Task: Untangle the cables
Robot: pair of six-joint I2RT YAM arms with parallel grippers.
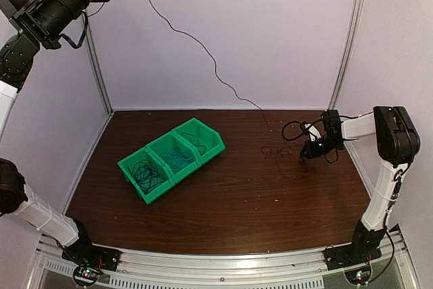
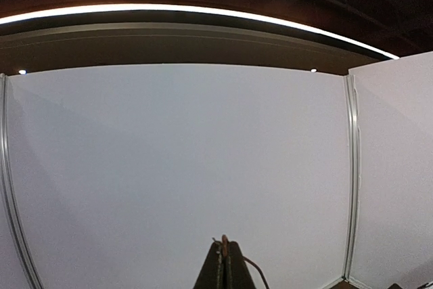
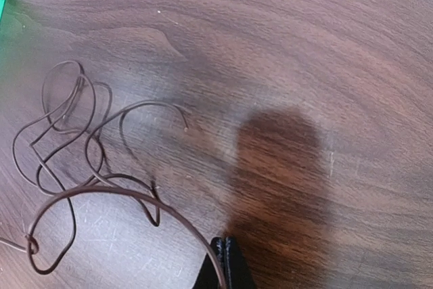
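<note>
Three green bins [image 1: 170,158] stand joined in one slanted row on the table [image 1: 257,201], and we count two arms. Thin cables [image 1: 145,174] lie in the bins, too tangled for us to count: dark ones in the leftmost, blue ones [image 1: 177,160] in the middle. One long black cable [image 1: 203,45] slants down from the raised left fingers [image 2: 218,270], which are clenched on its end, to the table. There a single cluster of dark coils [image 3: 67,140] lies near the right-hand end of the bin row. The right fingers [image 3: 233,269] sit low beside it, clenched on one arc of the coils that rises into their tips.
</note>
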